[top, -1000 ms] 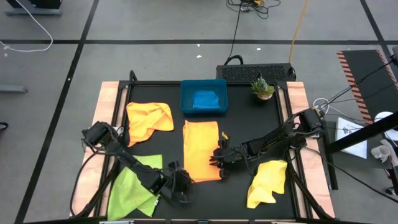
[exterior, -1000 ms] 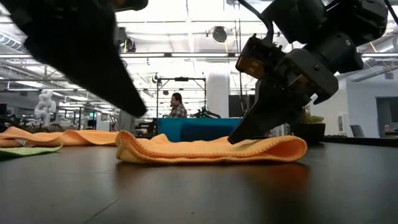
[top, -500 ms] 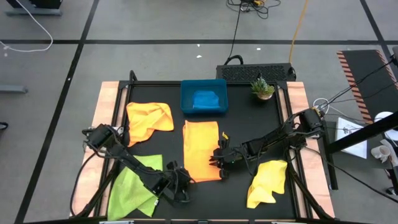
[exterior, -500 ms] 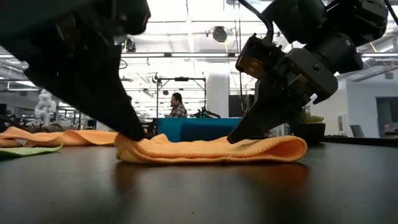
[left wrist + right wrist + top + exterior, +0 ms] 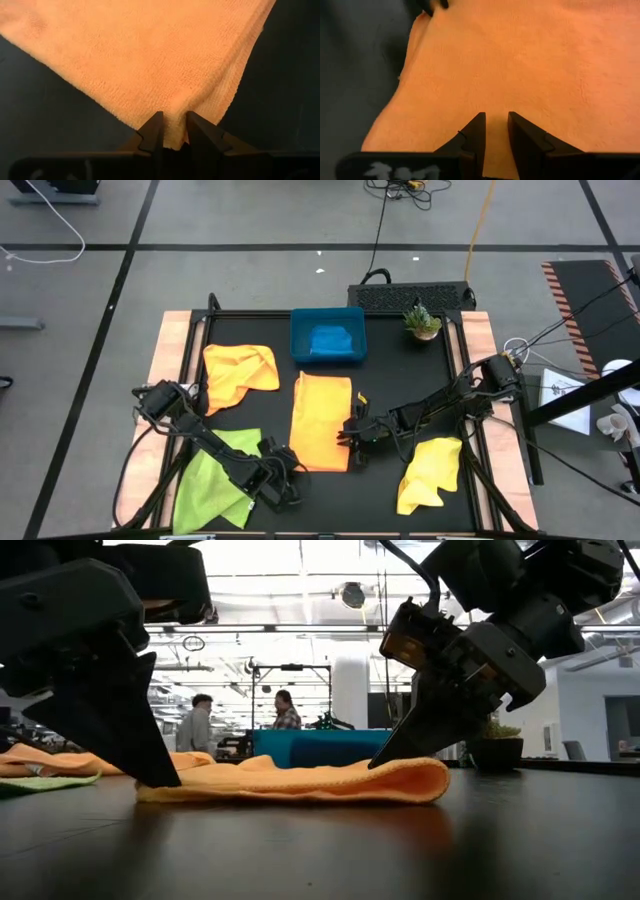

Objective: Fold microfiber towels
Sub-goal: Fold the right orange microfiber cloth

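A folded orange towel (image 5: 322, 423) lies flat on the black table, long side running near to far. My left gripper (image 5: 284, 471) is shut on its near left corner, and my right gripper (image 5: 351, 439) is shut on its right edge. A blue towel (image 5: 328, 340) lies inside the blue tray (image 5: 300, 352) at the far middle. A crumpled orange towel (image 5: 240, 372) lies far left, a lime green towel (image 5: 213, 477) near left, and a yellow towel (image 5: 432, 472) near right. My left gripper pinches the orange towel's near left corner (image 5: 175, 119) between its two fingers, which slant down from the near left. Stacked layer edges (image 5: 235, 85) show beside the hold. The corner stays low on the table (image 5: 170, 785). My right gripper holds the orange towel's right edge (image 5: 495, 125) between its two fingers, slanting down from the table's right. The fingers lie across that edge. The towel rests flat on the table under them; the number of layers held does not show.
A small potted plant (image 5: 422, 321) stands at the far right corner. Beyond the table, two people (image 5: 285, 710) are in the room. Bare black tabletop (image 5: 400, 380) lies between the orange towel and the right rail.
My left gripper has sunk and moved toward the table's left edge with the towel's near corner. The near end of the orange towel has slid left along the table; its far end has stayed in place. My right gripper has kept still.
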`<state>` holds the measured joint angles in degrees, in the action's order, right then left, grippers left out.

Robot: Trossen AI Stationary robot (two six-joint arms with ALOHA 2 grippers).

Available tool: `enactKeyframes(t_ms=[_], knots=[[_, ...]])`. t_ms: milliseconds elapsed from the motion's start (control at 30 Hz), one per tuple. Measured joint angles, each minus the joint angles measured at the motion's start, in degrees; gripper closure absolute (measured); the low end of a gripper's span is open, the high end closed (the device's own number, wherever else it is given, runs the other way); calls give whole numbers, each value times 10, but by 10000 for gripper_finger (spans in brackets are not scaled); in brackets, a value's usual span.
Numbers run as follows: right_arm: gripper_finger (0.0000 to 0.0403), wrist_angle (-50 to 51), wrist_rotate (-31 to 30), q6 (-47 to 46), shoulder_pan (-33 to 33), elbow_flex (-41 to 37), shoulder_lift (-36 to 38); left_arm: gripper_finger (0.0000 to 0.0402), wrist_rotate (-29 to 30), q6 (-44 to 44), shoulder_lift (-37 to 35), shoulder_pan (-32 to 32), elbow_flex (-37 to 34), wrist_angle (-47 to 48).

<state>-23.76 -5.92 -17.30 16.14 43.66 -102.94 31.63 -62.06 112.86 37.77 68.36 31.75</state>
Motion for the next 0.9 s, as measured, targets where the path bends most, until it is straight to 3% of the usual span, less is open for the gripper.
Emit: enactKeyframes(t_ms=[233,433,733,900], knots=[[331,-11,3,3,0,0,0,314,-4,6,0,2,10,1],[331,-73,50,32,32,0,3,314,-5,41,0,2,27,0],[331,-67,42,16,63,0,-5,314,-57,75,0,-5,31,-13],[331,-65,30,14,65,0,-22,314,-60,5,0,-9,31,57]])
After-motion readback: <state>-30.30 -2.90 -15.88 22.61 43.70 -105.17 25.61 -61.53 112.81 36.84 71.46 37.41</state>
